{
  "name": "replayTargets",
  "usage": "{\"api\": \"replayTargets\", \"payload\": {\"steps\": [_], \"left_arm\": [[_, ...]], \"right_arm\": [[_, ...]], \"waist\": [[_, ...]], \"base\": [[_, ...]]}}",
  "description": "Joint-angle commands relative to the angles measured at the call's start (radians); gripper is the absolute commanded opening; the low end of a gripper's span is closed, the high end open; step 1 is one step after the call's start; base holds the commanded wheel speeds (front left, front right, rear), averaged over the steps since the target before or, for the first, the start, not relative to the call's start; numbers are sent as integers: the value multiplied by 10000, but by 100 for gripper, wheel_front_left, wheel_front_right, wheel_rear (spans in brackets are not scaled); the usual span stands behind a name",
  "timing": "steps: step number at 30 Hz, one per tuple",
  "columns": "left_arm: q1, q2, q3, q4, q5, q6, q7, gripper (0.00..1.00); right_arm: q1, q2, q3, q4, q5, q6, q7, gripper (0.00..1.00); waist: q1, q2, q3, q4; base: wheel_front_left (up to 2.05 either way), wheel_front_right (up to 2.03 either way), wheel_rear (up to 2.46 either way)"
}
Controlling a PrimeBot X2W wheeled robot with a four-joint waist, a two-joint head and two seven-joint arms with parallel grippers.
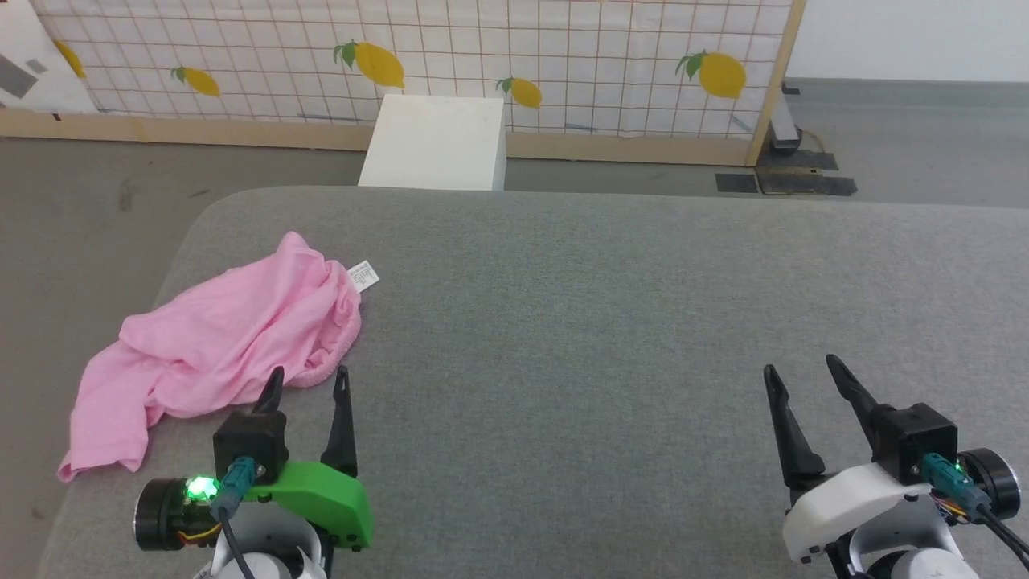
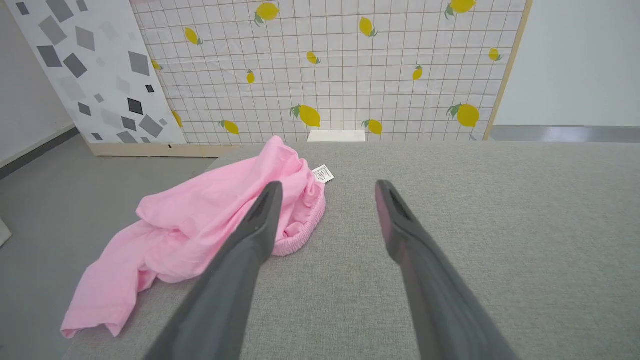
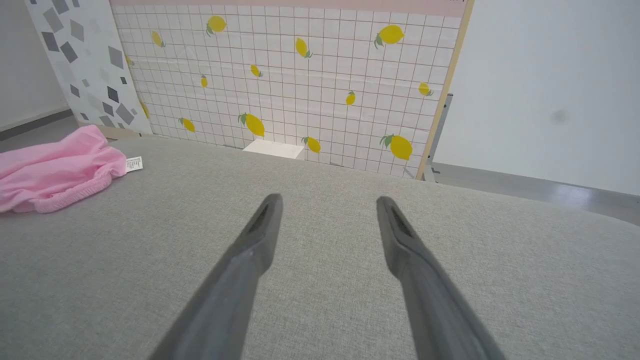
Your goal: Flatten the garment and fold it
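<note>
Our left tool [image 1: 309,371], fingers spread and empty, hangs above the table just on the near side of the crumpled garment [image 1: 217,338], not touching it, with our right tool [image 1: 801,366] likewise spread, well apart.

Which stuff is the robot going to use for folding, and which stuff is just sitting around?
For the job:
pink garment, lying crumpled
left gripper, open, right beside it
right gripper, open, far off to the side
grey table, where the garment lies

Just sitting around:
white box on the floor behind
lemon screen
speckled panel
</note>
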Motion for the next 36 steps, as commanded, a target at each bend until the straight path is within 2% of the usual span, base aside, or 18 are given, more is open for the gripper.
{"api": "replayTargets", "payload": {"steps": [1,17,36], "left_arm": [[-79,27,-47,70,-75,69,-91,100],[-83,200,-219,269,-317,384,-460,100],[-16,414,-411,419,-615,767,-804,100]], "right_arm": [[16,2,-40,43,77,-2,-102,100],[-29,3,-161,303,285,-5,-492,100],[-56,5,-203,626,500,-7,-902,100]], "waist": [[0,-1,-20,133],[0,-1,-114,1373],[0,-1,-272,2323]], "base": [[0,0,0],[0,0,0],[0,0,0]]}}
